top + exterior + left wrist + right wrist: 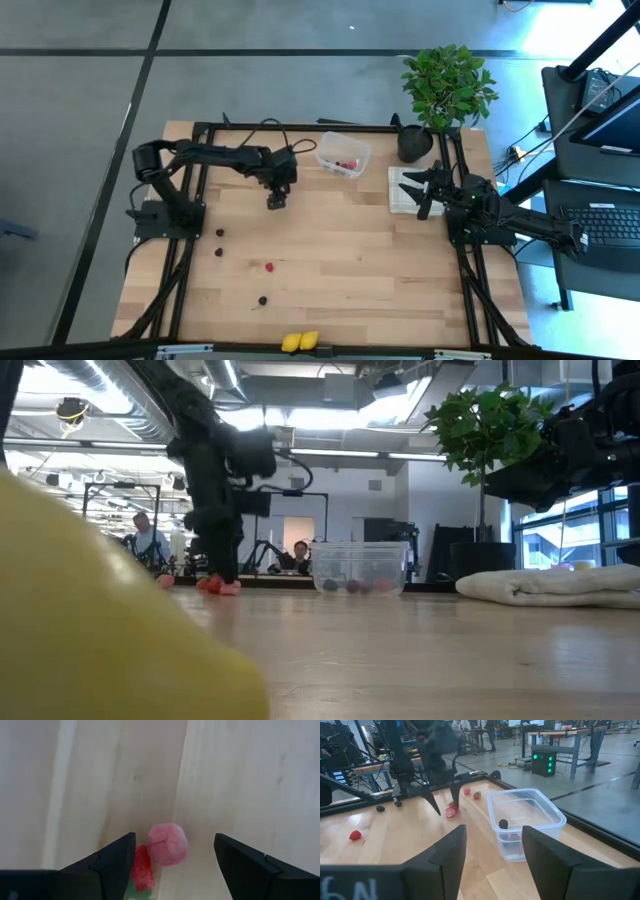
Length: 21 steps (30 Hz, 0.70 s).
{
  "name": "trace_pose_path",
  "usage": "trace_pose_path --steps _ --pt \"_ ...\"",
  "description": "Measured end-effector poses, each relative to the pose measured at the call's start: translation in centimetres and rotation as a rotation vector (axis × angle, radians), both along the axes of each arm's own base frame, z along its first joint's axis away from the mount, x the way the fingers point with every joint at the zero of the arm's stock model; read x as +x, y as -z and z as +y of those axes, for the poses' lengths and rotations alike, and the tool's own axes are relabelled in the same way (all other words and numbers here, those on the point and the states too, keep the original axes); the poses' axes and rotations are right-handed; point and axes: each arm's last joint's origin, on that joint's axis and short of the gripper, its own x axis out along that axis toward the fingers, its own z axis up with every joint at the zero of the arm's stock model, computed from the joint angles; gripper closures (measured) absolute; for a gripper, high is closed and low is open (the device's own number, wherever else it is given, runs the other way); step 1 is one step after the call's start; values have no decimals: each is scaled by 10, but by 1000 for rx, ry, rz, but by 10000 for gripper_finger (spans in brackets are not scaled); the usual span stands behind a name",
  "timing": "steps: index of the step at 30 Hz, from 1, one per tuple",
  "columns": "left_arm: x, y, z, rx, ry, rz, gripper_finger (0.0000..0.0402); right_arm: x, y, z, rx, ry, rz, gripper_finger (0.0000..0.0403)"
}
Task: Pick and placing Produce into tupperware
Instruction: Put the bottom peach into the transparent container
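Holding a few berries (pixel 346 164), clear tupperware (pixel 343 153)

Clear tupperware (pixel 343 154), lidless and upright near the table's far edge — inside, a dark round piece (pixel 503 824) and some red ones. Pink berry (pixel 168 844) touching a red strawberry piece (pixel 142 868) on the wood. Scattered nearer: dark berries (pixel 219 233), one red berry (pixel 269 267) — two yellow lemons (pixel 300 341) touching at the near edge.

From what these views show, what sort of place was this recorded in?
Probably an open-plan robotics lab or workshop: a concrete floor around the wooden table, exposed ceiling ducts, and more workbenches behind.
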Motion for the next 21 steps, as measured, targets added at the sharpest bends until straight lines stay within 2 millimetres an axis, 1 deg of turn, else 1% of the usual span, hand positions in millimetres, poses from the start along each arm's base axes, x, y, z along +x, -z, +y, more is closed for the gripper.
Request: trace_pose_path --steps 3,7,21 --pt "1 9 0 -14 1 32 139 0 0 0 0 0 0 208" --pt "2 12 1 -16 4 39 150 0 0 0 0 0 0 208" --pt "2 12 1 -12 6 38 231 0 0 0 -4 0 1 208"
